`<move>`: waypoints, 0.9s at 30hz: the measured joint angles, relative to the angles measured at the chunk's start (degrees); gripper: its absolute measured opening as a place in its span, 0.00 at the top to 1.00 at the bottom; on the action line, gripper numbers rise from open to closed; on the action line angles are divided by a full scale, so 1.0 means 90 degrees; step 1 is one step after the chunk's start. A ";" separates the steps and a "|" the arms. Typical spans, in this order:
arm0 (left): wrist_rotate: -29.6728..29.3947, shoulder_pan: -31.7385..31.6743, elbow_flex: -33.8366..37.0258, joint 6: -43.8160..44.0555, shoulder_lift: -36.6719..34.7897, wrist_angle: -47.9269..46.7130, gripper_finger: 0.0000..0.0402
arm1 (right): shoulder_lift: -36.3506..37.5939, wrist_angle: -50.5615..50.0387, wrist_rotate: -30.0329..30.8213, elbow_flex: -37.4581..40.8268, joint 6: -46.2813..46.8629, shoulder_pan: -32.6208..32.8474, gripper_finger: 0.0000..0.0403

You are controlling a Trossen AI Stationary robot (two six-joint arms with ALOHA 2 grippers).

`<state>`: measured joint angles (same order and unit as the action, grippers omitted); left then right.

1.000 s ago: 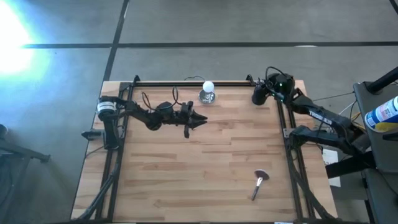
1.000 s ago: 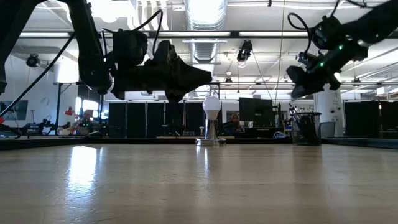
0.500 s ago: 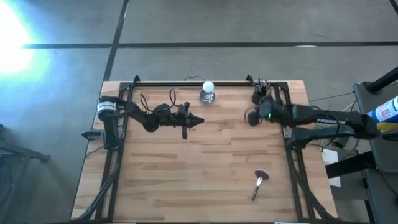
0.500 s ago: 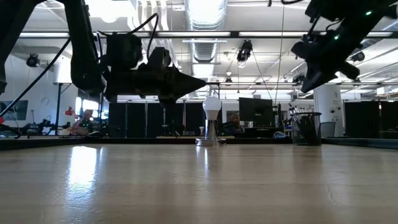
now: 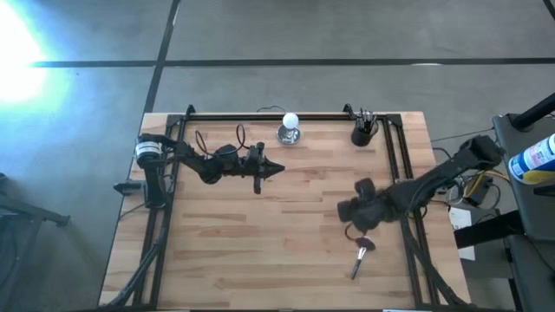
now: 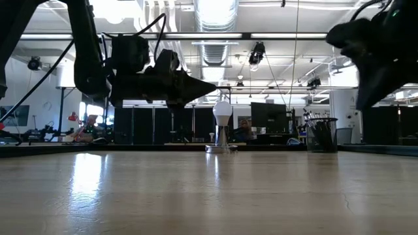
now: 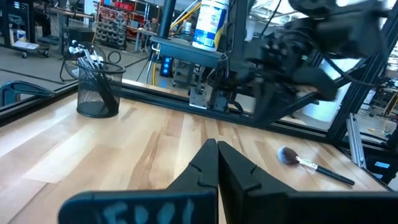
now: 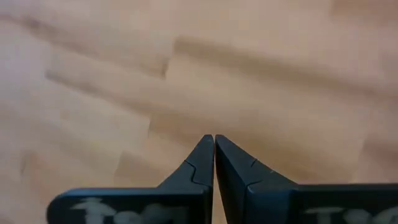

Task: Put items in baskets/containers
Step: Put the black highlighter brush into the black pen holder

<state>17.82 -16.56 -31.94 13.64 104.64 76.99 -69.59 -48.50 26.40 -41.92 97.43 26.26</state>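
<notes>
Black cup [image 5: 362, 134] at table's [image 5: 286, 234] far right corner, brushes [image 7: 87, 55] standing inside. One brush [image 5: 361, 256] flat near front right. Right gripper [image 5: 345, 209] above table just beyond it, fingers pressed together, empty. Left gripper [image 5: 279, 168] mid-left, fingers together, empty. Silver object [image 5: 289, 130] at far edge.

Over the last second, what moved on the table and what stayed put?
The right end effector swung from the cup at the far right corner to above the lone brush, and shut empty on the way. The left end effector also shut, barely shifting. Cup, brush and the silver stand stayed put.
</notes>
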 joint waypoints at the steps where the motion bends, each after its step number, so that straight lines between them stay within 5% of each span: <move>1: 0.0000 0.0000 0.0000 0.0001 0.0000 0.0001 1.00 | -0.0174 -0.0140 -0.0179 -0.0174 0.0337 0.0150 0.97; 13: 0.0010 0.0000 0.0000 0.0145 0.0000 -0.0005 1.00 | -0.1920 -0.0727 -0.1796 -0.1811 0.3517 0.1446 0.95; 18: 0.0010 0.0000 0.0007 0.0155 0.0000 -0.0069 1.00 | -0.2503 -0.0904 -0.2964 -0.2099 0.3874 0.1516 0.84; 27: 0.0010 0.0005 0.0010 0.0165 0.0000 -0.0176 1.00 | -0.3080 -0.0457 -0.3734 -0.1912 0.4144 0.1504 0.66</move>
<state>17.91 -16.51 -31.86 15.12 104.64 75.41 -97.31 -52.62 -7.20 -59.13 134.73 39.79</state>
